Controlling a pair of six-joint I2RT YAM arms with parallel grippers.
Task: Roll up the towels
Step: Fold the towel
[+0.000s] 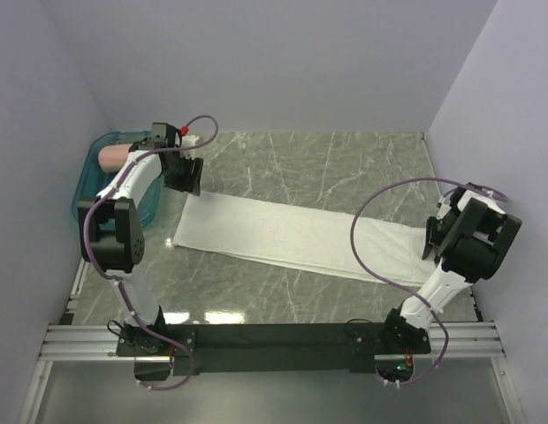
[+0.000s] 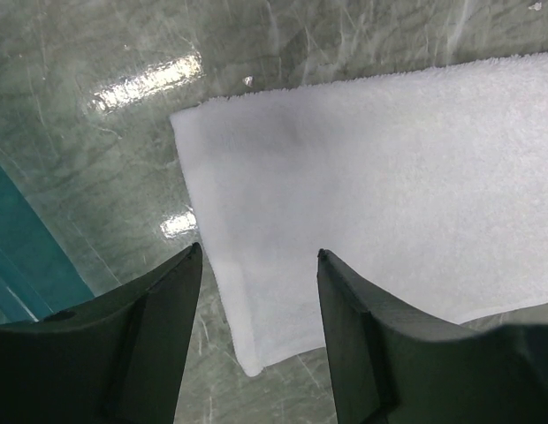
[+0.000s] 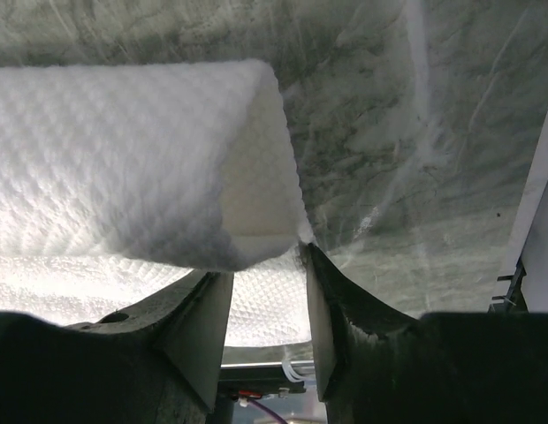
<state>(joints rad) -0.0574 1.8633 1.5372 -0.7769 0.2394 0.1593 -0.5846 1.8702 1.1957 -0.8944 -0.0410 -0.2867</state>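
Note:
The white towel (image 1: 292,237) lies as a long folded strip across the table, from left to right. My left gripper (image 1: 189,175) hovers open and empty over its left end, and the towel's corner (image 2: 247,353) shows between the fingers. My right gripper (image 1: 430,240) is at the towel's right end. There the thick end of the towel (image 3: 168,159) is raised and curled over, its edge at my open fingertips (image 3: 267,252). A lower layer of towel shows beneath. The salmon-pink towel (image 1: 112,155) lies rolled in the tray at far left.
The teal plastic tray (image 1: 84,190) stands against the left wall, behind my left arm; its edge shows in the left wrist view (image 2: 26,247). Side walls close in on both sides. A black rail (image 1: 274,336) runs along the near edge.

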